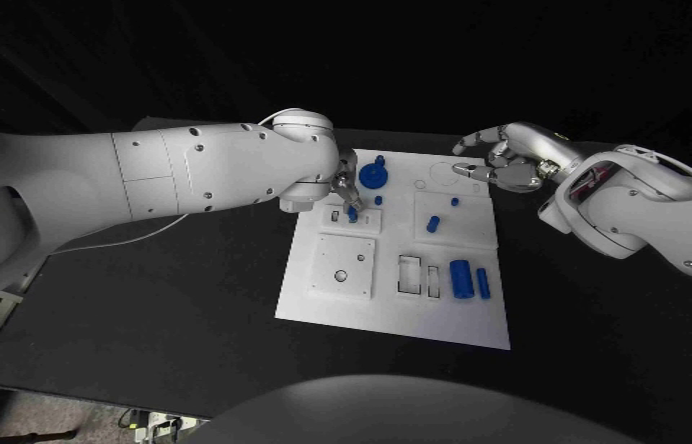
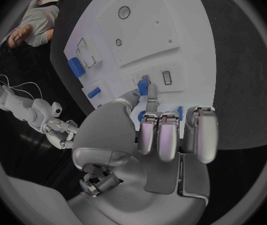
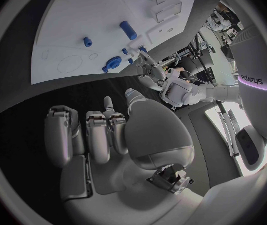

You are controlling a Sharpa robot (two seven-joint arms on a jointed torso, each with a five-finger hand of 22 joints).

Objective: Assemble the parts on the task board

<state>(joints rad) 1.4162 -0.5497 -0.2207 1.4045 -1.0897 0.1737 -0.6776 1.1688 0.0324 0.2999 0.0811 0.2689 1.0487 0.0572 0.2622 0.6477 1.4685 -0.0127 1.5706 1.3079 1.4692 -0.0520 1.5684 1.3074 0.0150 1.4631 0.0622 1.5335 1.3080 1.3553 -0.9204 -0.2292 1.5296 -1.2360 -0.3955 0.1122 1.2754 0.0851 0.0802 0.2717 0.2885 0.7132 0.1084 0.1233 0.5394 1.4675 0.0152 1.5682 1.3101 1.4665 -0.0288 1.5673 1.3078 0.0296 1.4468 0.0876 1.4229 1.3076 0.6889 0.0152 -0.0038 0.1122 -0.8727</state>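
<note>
Blue peg (image 1: pixel 353 208), short (long axis upright), pinched by left hand (image 1: pixel 343 190) over white task board (image 1: pixel 353 299); right hand (image 1: pixel 505 162) spread, empty.

Robot lab: black-draped table (image 1: pixel 173 314), white task board (image 1: pixel 361 304).

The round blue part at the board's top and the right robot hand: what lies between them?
In the head view, only bare white task board with faint engraved circles separates the round blue part from the right robot hand.
</note>
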